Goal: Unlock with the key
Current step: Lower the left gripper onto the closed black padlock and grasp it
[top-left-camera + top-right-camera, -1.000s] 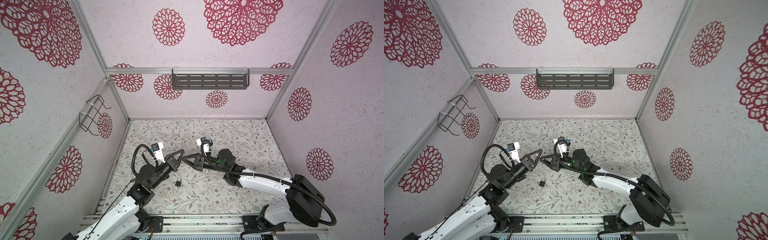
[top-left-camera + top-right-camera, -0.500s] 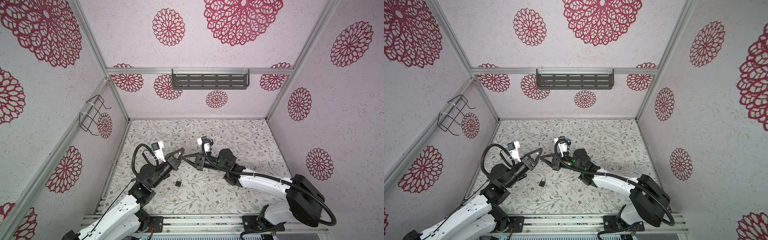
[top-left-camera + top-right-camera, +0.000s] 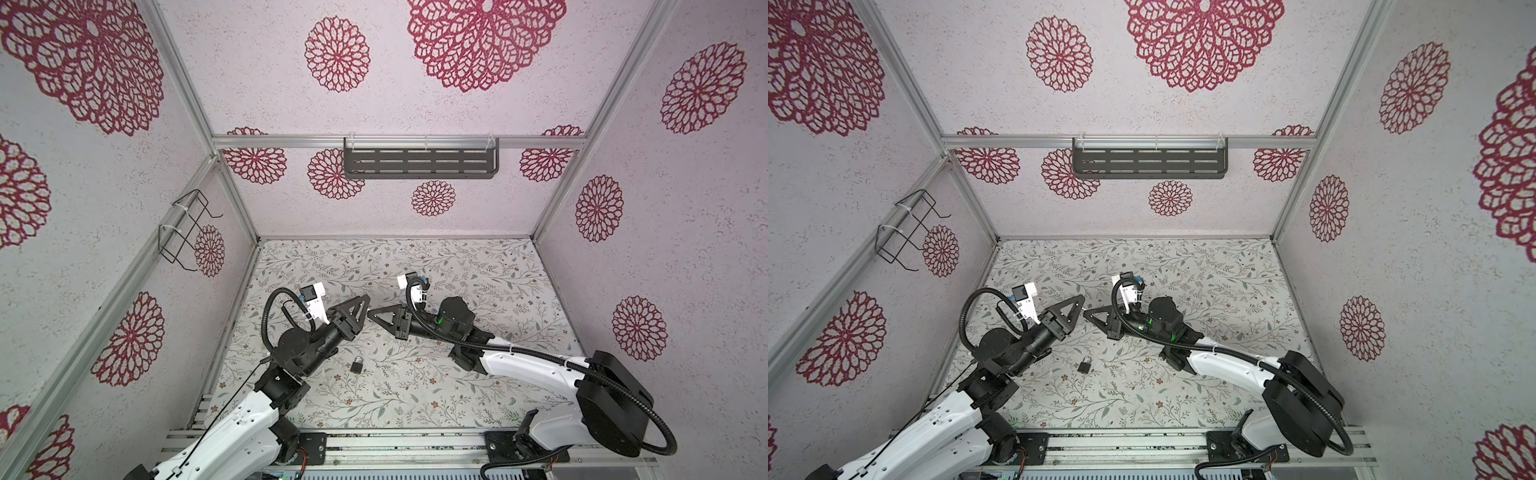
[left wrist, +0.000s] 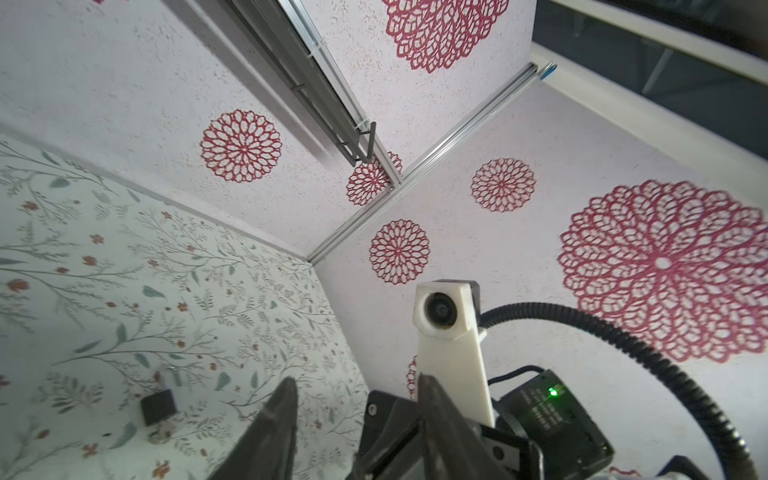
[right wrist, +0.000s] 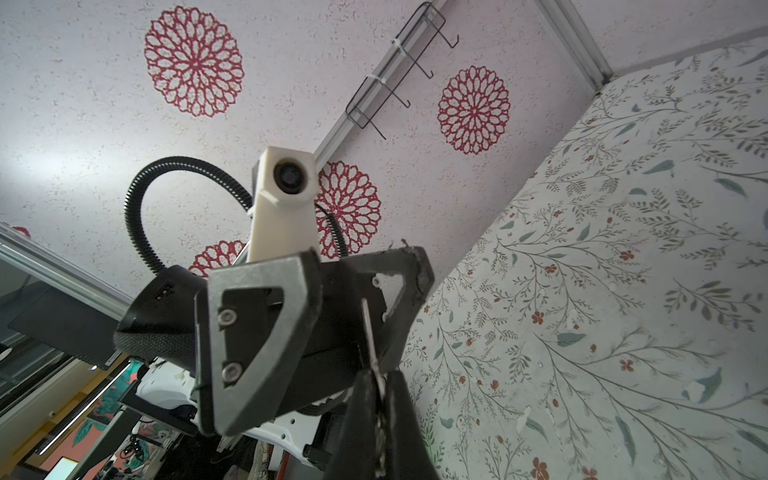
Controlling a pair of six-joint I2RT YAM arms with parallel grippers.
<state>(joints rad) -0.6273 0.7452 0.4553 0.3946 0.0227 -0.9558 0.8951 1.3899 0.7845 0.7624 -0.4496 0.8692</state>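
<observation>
In both top views a small dark padlock [image 3: 356,365] [image 3: 1084,366] lies on the flowered floor, in front of both grippers and apart from them. The left wrist view shows the padlock [image 4: 157,409] too. A thin silver key [image 5: 369,332] sticks out from my right gripper [image 5: 378,374], which is shut on it. The right gripper [image 3: 371,311] meets my left gripper [image 3: 365,300] tip to tip above the floor. In the left wrist view the left gripper [image 4: 357,399] is open. Its fingers [image 5: 257,340] stand either side of the key without pressing it.
A dark slotted shelf [image 3: 419,164] hangs on the back wall. A black wire rack [image 3: 187,228] is fixed to the left wall. Patterned walls close in the floor [image 3: 457,270] on three sides. A metal rail [image 3: 395,442] runs along the front.
My left gripper has opened and let go of the key. My right gripper has closed on the key. Both arms have stayed nearly where they were.
</observation>
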